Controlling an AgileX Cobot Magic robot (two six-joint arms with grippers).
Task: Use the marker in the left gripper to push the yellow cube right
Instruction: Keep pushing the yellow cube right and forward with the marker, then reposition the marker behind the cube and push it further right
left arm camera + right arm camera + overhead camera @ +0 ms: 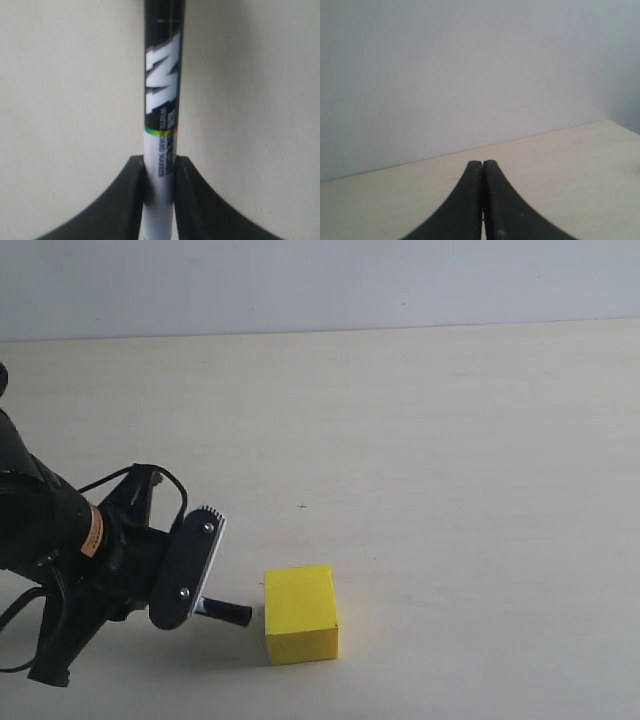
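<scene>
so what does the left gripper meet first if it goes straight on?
The yellow cube: the marker held by the left gripper aims at its near face, seemingly just short of it.

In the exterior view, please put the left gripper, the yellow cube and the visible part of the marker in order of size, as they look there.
1. left gripper: largest.
2. yellow cube: clearly smaller.
3. marker: smallest, since only its short black end shows beyond the jaws.
</scene>
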